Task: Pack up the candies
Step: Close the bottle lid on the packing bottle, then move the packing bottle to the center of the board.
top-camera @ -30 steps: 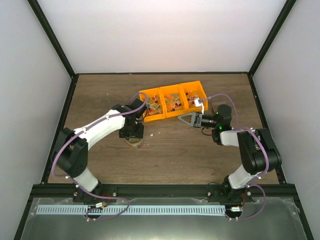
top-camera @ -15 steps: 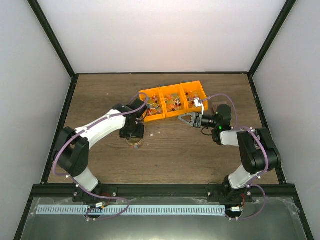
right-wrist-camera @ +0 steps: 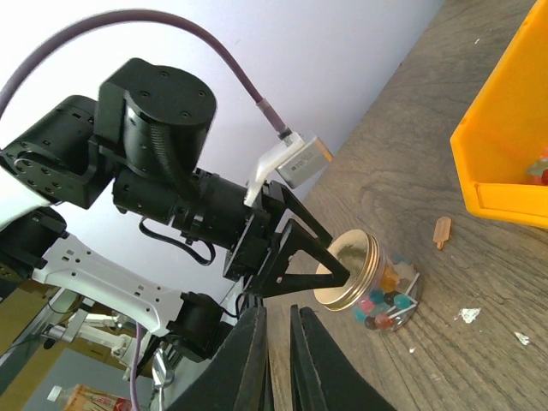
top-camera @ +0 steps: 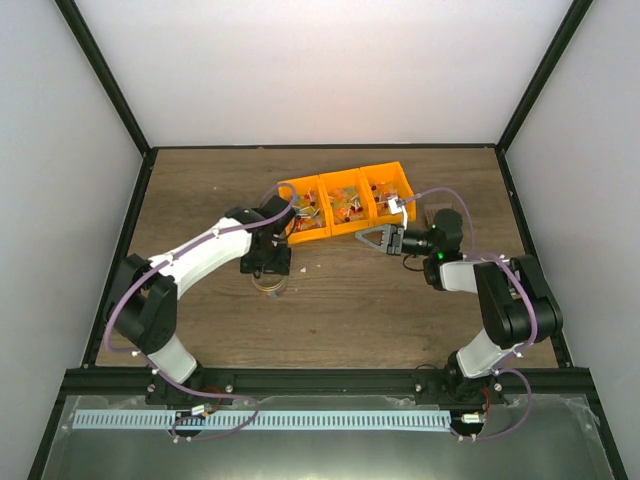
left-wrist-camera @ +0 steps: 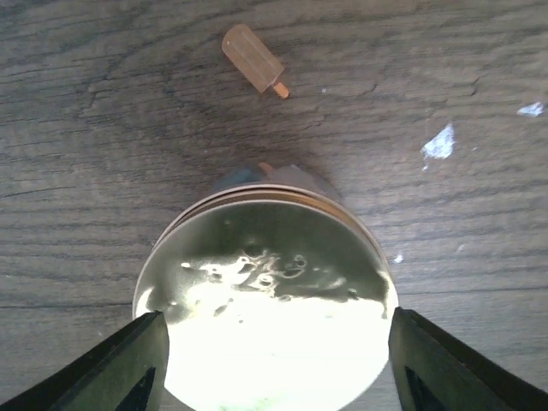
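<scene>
**Left gripper (left-wrist-camera: 278, 318) releasing the lid (left-wrist-camera: 270, 291) on the jar (right-wrist-camera: 385, 300); right gripper (right-wrist-camera: 278, 317) standing off.**
The left jaws stand wide, opening around the lid's rim, letting go of it, so packing looks nearly finished. Beneath the lid, between those jaws, the clear jar holds mixed candies (right-wrist-camera: 383, 301). One stray piece (left-wrist-camera: 253, 60) lies on the table (left-wrist-camera: 86, 128) just beyond the fingertips. Farther right, three orange bins (top-camera: 300, 238) hold more candies. The right jaws are almost shut on nothing, aimed at the jar from well apart.

My dark wooden bench (top-camera: 350, 320) sits boxed by plain white walls (top-camera: 320, 70) on three sides, with black posts (top-camera: 105, 78) at the far corners.
</scene>
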You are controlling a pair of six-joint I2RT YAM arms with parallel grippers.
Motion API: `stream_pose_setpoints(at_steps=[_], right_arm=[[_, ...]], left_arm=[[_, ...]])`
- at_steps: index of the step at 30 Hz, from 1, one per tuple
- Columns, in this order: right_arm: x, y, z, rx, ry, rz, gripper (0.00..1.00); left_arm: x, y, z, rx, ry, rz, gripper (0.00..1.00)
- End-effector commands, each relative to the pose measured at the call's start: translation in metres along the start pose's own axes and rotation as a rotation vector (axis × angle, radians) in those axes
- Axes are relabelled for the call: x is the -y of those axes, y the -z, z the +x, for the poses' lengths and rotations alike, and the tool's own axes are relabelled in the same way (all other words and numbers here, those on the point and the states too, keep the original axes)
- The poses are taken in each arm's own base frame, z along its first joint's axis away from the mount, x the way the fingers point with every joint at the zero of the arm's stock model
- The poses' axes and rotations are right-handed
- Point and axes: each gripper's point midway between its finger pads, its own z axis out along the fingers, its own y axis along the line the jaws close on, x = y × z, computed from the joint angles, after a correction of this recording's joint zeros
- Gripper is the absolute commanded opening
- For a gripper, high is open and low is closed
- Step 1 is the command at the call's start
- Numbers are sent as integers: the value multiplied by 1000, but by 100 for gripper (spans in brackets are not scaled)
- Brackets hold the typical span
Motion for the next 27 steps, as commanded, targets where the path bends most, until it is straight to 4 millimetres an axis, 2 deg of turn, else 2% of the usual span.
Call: stream_pose_setpoints(at_steps=[1, 3, 5, 6, 8, 10, 11, 12, 15, 18, 19, 23, 26, 27], right_arm=[[-6, -7, -4, 16, -6, -6, 11], [-16, -14, -7, 52, -47, -17, 11], [-26, -23, -12, 70, -105, -25, 11], [-31, -29, -13, 63, -122, -32, 13], [-42, -38, -16, 59, -111, -47, 18], [-44, -40, -17, 69, -105, -51, 52], [-43, -40, -16, 73, -108, -52, 63], [-43, -40, -15, 75, -110, -59, 68], [-35, -39, -6, 71, -168, -90, 72], [-27, -38, 2, 77, -217, -120, 73], [-25, -38, 4, 76, -228, -127, 72], [-18, -38, 11, 68, -249, -137, 72], [-11, -39, 15, 58, -265, -129, 71], [-10, -40, 16, 56, -266, -128, 71]], left_arm=[[12, 46, -21, 138, -13, 84, 77], [13, 75, -35, 274, -1, 131, 88], [6, 103, -45, 446, 33, 172, 98], [4, 121, -53, 556, 46, 206, 100], [-10, 150, -53, 742, 71, 247, 100], [-19, 163, -46, 867, 57, 276, 100], [-22, 162, -42, 896, 41, 277, 100], [-24, 158, -39, 909, 28, 275, 100], [-23, 134, -30, 878, -14, 269, 100], [-25, 117, -22, 898, 29, 305, 100], [-24, 116, -19, 926, 23, 331, 100], [-39, 143, -8, 1177, 66, 424, 100], [-45, 152, 1, 1298, 42, 457, 100], [-46, 147, 3, 1289, 54, 458, 100]])
